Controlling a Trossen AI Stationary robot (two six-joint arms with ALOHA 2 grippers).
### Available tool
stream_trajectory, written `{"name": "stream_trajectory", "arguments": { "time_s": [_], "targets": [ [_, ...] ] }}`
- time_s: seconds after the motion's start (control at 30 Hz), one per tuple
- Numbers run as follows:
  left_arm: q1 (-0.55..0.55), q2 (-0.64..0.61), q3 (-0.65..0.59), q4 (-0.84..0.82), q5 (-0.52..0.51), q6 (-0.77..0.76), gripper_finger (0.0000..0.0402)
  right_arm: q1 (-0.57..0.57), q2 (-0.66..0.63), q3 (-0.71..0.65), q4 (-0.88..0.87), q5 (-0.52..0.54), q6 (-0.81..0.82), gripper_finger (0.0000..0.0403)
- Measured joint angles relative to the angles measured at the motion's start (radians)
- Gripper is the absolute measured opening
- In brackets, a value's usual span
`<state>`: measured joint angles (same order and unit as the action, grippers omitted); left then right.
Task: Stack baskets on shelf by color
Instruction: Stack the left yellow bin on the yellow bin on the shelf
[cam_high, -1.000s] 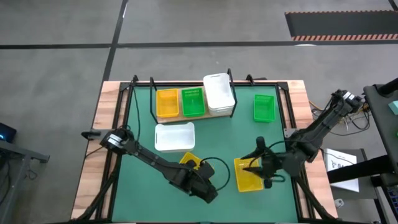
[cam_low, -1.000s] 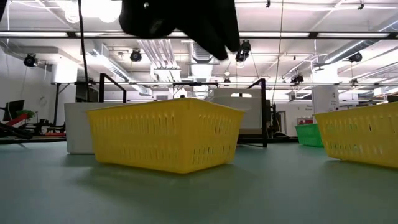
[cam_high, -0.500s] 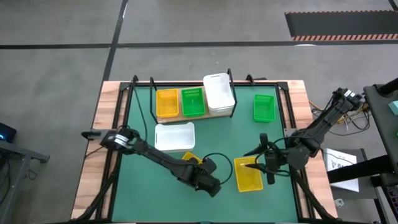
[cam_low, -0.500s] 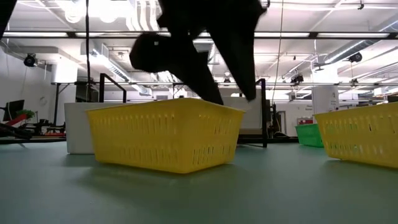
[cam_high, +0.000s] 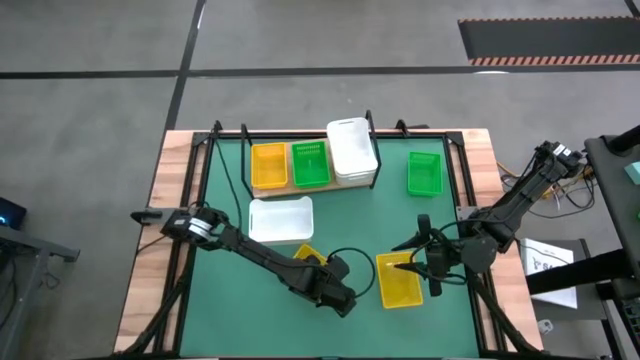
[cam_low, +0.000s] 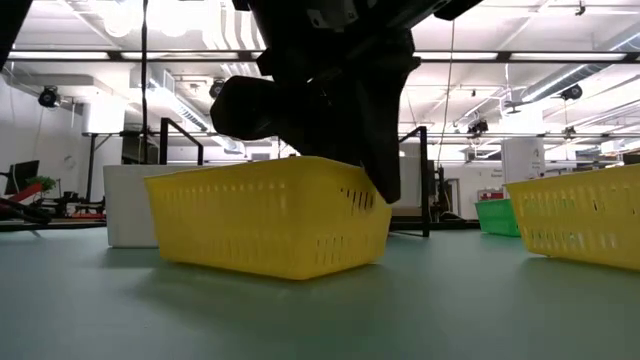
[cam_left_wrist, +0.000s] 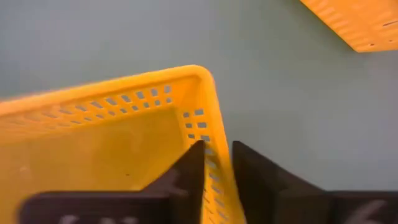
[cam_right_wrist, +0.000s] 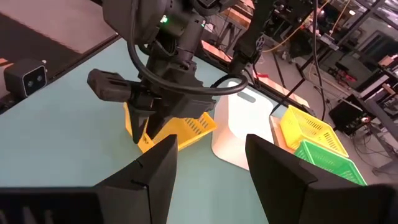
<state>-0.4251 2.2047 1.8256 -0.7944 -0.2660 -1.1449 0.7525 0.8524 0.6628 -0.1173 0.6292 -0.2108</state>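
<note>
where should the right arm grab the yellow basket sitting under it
Take the yellow basket by its thin upright rim wall, coming from above with one finger inside and one outside. It sits upright and open-topped on the mat, too wide to span. The left gripper pinches its own yellow basket this way.

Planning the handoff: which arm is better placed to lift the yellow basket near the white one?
Left. Its end effector already straddles that yellow basket's wall, the basket still flat on the mat. The right end effector is open over the other yellow basket.
</note>
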Motion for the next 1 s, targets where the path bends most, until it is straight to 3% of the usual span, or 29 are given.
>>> {"name": "stream_trajectory", "arguments": {
  "time_s": [0.1,0.27,0.53,0.63,0.8,0.9,1.0],
  "targets": [
    [-0.003,-0.001,0.000,-0.002,-0.002,0.019,0.0013,0.000,0.000,0.000,0.000,0.000,0.000,0.0183],
    [-0.015,-0.037,0.017,-0.033,0.001,0.111,0.0004,0.000,0.000,0.000,-0.002,0.000,0.000,0.0183],
    [-0.076,-0.141,0.108,-0.074,0.077,0.747,0.0001,0.000,0.000,-0.002,0.000,0.000,0.000,0.0183],
    [-0.088,-0.198,0.120,-0.167,0.007,0.932,0.0001,0.000,0.000,-0.003,0.003,0.000,0.000,0.0183],
    [-0.049,-0.323,0.087,-0.402,-0.195,1.027,0.0000,0.000,0.000,-0.003,0.004,0.000,0.007,0.0183],
    [0.007,-0.409,0.046,-0.501,-0.243,1.039,0.0000,0.000,0.000,-0.003,0.004,0.000,0.008,0.0183],
    [0.084,-0.499,-0.033,-0.499,-0.253,1.102,0.0000,0.000,0.000,-0.003,0.012,0.000,0.008,0.0183]
  ]
}}
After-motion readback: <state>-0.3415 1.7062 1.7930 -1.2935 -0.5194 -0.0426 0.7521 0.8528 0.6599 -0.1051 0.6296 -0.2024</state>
